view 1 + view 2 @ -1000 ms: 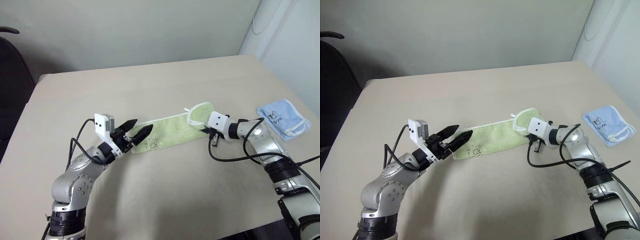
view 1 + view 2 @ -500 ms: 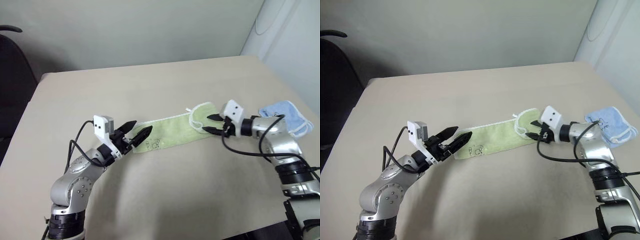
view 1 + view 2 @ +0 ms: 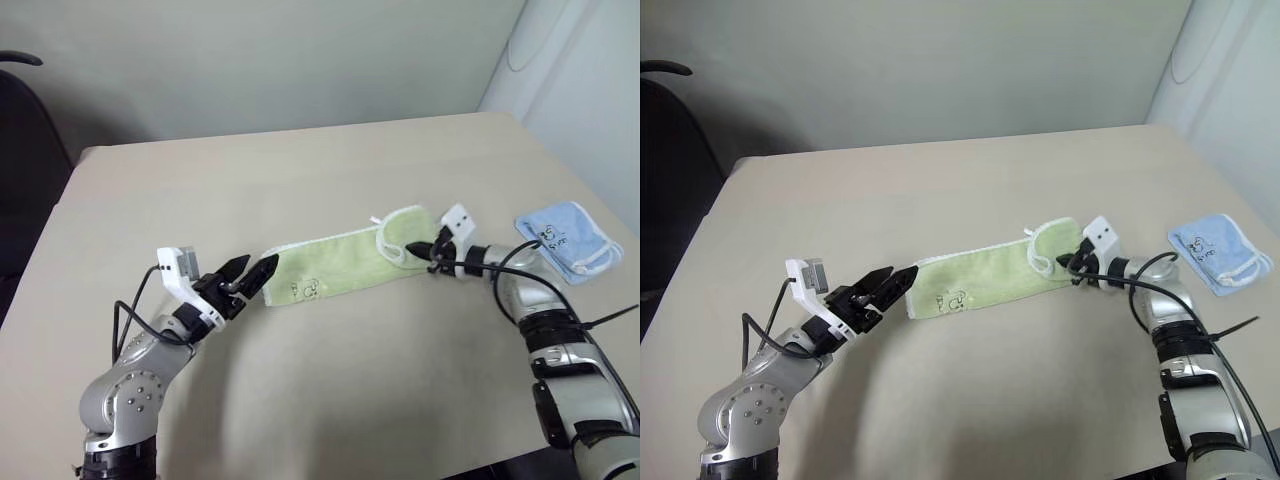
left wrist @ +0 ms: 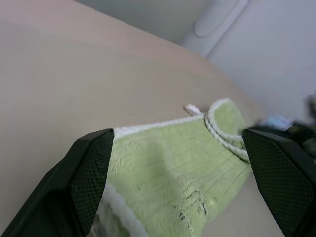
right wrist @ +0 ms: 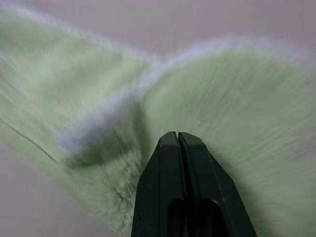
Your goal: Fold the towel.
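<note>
The light yellow-green towel lies as a long strip across the middle of the table. Its right end is turned over on itself, and its small dark motif sits near the left end. My left gripper is open, level, just off the towel's left end. In the left wrist view that end lies between the two fingers. My right gripper is shut just above the towel's folded right end, with green cloth below its tips.
A smaller pale blue cloth with white trim lies near the table's right edge, beyond my right arm. A dark chair stands off the table's left side. Bare tabletop stretches behind and in front of the towel.
My left gripper, still open, has drawn back to the left, off the towel's end. My right gripper rose and opened, then shut at the folded right end.
</note>
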`<state>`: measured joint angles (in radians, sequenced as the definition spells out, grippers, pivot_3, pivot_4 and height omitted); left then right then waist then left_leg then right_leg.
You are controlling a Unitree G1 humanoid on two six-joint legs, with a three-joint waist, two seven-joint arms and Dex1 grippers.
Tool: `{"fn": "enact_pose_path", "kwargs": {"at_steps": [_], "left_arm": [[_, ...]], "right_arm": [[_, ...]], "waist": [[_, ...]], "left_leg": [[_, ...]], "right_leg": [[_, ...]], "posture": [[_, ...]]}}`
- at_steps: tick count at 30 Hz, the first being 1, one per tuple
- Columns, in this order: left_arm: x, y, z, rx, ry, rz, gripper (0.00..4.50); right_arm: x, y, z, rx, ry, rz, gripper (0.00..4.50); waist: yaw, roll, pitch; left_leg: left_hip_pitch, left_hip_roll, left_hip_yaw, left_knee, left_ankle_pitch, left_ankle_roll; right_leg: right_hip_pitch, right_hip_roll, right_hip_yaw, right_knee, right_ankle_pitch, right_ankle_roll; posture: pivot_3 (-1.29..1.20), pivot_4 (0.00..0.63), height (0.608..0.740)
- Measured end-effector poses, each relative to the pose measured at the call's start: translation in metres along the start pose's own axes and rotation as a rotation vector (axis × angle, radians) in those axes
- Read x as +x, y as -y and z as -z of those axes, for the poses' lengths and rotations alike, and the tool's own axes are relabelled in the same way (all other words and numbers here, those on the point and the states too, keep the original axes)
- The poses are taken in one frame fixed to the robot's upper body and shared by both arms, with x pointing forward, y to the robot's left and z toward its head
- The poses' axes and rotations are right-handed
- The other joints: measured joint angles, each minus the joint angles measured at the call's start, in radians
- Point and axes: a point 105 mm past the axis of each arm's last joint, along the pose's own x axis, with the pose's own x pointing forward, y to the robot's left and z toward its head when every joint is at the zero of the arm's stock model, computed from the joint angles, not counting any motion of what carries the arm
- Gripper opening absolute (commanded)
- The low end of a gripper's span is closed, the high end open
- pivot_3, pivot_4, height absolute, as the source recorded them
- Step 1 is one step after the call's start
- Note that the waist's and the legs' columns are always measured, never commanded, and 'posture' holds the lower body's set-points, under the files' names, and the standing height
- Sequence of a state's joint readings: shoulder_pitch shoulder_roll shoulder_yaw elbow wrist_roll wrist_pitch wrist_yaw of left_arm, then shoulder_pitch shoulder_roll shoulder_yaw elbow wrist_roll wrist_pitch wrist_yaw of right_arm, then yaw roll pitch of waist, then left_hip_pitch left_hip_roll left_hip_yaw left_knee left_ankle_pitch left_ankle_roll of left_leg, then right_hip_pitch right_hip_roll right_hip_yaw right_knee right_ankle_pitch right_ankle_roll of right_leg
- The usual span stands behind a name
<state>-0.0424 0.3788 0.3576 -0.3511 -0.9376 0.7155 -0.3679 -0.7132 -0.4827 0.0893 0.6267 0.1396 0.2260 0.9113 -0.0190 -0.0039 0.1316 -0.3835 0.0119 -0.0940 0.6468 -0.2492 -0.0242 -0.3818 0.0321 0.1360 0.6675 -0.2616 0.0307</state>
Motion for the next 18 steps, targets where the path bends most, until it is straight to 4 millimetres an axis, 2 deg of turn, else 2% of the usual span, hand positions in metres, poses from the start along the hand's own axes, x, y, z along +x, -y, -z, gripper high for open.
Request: {"fn": "enact_pose_path", "kwargs": {"at_steps": [4, 9, 11, 15, 18], "left_arm": [[-0.017, -0.006, 0.014, -0.069, -0.041, -0.053, 4.50], [-0.040, 0.003, 0.029, -0.173, -0.098, -0.061, 4.50], [-0.043, 0.007, 0.035, -0.230, -0.121, -0.061, 4.50], [-0.040, 0.011, 0.043, -0.287, -0.180, -0.079, 4.50], [-0.023, 0.012, 0.045, -0.328, -0.201, -0.091, 4.50]], "right_arm": [[0.004, 0.003, 0.002, -0.040, 0.006, 0.005, 0.04], [0.001, 0.004, -0.001, -0.027, 0.038, 0.008, 0.04], [0.000, 0.005, -0.009, -0.020, 0.080, 0.011, 0.04], [-0.003, 0.003, -0.035, -0.035, 0.181, 0.009, 0.04], [-0.003, 0.000, -0.048, -0.051, 0.228, 0.003, 0.04]], "waist": [[-0.001, -0.003, -0.002], [0.000, -0.003, -0.001], [0.001, -0.002, -0.001], [0.003, -0.002, -0.001], [0.008, -0.002, -0.001]], "left_leg": [[0.001, 0.000, 0.000, 0.000, -0.001, 0.001], [0.002, 0.000, 0.000, 0.001, 0.000, 0.001], [0.002, 0.000, 0.000, 0.001, 0.000, 0.000], [0.002, 0.000, 0.000, 0.000, 0.002, -0.004], [0.002, 0.000, 0.000, 0.001, 0.005, -0.008]], "right_leg": [[0.003, 0.000, -0.001, -0.002, 0.001, -0.001], [0.004, 0.000, -0.001, -0.004, 0.002, -0.003], [0.004, 0.000, -0.001, -0.003, 0.001, -0.004], [0.004, 0.000, -0.002, -0.003, 0.001, -0.005], [0.004, 0.000, -0.002, -0.003, 0.001, -0.005]], "posture": [[0.00, 0.150, 0.740], [0.00, 0.150, 0.740], [0.00, 0.150, 0.740], [0.00, 0.150, 0.740], [0.00, 0.150, 0.740]]}}
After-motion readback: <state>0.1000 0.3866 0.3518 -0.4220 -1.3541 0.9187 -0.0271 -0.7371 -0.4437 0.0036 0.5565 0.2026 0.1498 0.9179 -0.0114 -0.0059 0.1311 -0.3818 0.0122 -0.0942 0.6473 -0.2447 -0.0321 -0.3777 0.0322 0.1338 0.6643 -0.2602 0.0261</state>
